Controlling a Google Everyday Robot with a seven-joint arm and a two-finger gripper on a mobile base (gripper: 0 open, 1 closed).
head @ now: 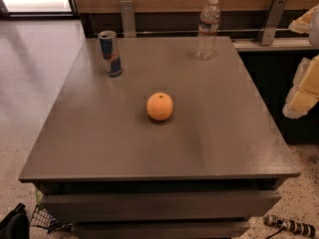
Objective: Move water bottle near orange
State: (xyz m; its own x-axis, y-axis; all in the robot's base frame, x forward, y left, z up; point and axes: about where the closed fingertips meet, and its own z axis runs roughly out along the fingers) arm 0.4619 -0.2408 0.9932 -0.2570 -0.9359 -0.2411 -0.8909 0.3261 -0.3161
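The water bottle [208, 30] is clear and ribbed with a white cap. It stands upright at the far right of the grey table [99, 143]. The orange [160, 106] lies near the table's middle, well in front and to the left of the bottle. My gripper [305, 51] is at the right edge of the view, beyond the table's right side and apart from the bottle. Its two pale yellow fingers [303, 89] are spread apart with nothing between them.
A blue-and-silver drink can [110, 53] stands upright at the far left of the table. A wooden wall with metal brackets [273, 20] and a rail runs behind the table. A cable [289, 226] lies on the floor at the front right.
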